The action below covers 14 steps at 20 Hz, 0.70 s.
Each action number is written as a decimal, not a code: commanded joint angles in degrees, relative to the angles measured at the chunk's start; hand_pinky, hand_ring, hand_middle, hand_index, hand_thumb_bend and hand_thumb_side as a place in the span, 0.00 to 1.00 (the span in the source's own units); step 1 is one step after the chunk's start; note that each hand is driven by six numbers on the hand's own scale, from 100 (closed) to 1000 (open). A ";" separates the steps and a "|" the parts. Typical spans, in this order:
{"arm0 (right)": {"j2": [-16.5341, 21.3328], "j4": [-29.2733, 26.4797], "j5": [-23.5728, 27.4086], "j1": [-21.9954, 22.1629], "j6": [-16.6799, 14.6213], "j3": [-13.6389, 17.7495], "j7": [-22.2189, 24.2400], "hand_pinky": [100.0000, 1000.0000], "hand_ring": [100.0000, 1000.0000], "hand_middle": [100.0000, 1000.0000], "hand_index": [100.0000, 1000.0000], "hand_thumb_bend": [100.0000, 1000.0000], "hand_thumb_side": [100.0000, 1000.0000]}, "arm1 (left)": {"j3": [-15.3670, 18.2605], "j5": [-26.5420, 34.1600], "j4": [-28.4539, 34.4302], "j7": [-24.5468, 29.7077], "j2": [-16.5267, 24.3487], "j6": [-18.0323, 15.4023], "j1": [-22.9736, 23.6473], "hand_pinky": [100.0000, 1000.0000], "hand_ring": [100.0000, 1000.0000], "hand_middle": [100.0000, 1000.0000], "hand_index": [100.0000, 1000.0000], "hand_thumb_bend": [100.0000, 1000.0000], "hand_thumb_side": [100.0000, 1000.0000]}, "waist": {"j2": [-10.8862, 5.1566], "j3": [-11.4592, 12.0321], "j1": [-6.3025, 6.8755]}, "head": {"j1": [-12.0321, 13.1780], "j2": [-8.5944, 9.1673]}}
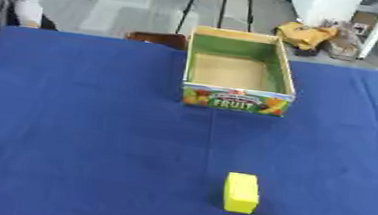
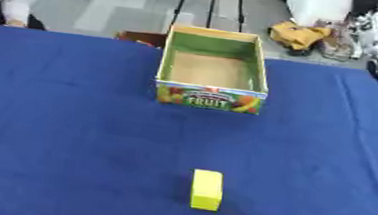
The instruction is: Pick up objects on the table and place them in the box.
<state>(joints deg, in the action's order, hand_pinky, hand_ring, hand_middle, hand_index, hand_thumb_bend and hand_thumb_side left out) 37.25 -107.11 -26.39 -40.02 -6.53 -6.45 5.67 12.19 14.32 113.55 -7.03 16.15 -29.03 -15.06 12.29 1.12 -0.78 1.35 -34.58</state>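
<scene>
One yellow block (image 1: pixel 241 192) lies on the blue bench (image 1: pixel 76 128), well short of the empty fruit box (image 1: pixel 239 72) (no hand or fingers in view, state unknowable); a skewed grasp could tip it.

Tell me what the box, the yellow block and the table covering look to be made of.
Box: printed cardboard, judging by its plain brown floor, thin walls and colourful fruit label; matte. Yellow block: probably foam or plastic, uniform bright colour, soft-looking edges, no gloss; the look leaves it open. Table covering: blue cloth, matte, with faint creases.
</scene>
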 commanded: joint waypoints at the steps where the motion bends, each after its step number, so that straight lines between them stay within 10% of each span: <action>1: 4.10 1.52 -1.31 -3.48 1.15 -2.09 4.07 0.77 0.84 0.76 0.91 0.00 0.99 | -0.21 0.27 1.05 0.39 1.20 -0.01 -0.22 0.52 0.76 0.87 0.94 0.00 1.00 | -1.22 0.06 0.00 | -0.38 -0.26; 14: 9.45 10.10 -6.40 -14.61 -0.92 -12.75 21.71 0.76 0.87 0.82 0.92 0.00 1.00 | -0.52 0.40 1.05 0.91 1.65 0.29 0.37 0.52 0.76 0.87 0.94 0.00 1.00 | -1.85 0.34 -0.76 | -0.84 0.08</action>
<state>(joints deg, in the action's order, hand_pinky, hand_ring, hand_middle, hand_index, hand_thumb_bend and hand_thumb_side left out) 44.49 -97.50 -32.12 -53.35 -7.11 -19.06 25.97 11.81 14.61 113.55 -6.35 16.25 -28.74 -14.42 11.55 1.47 -1.62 0.46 -34.67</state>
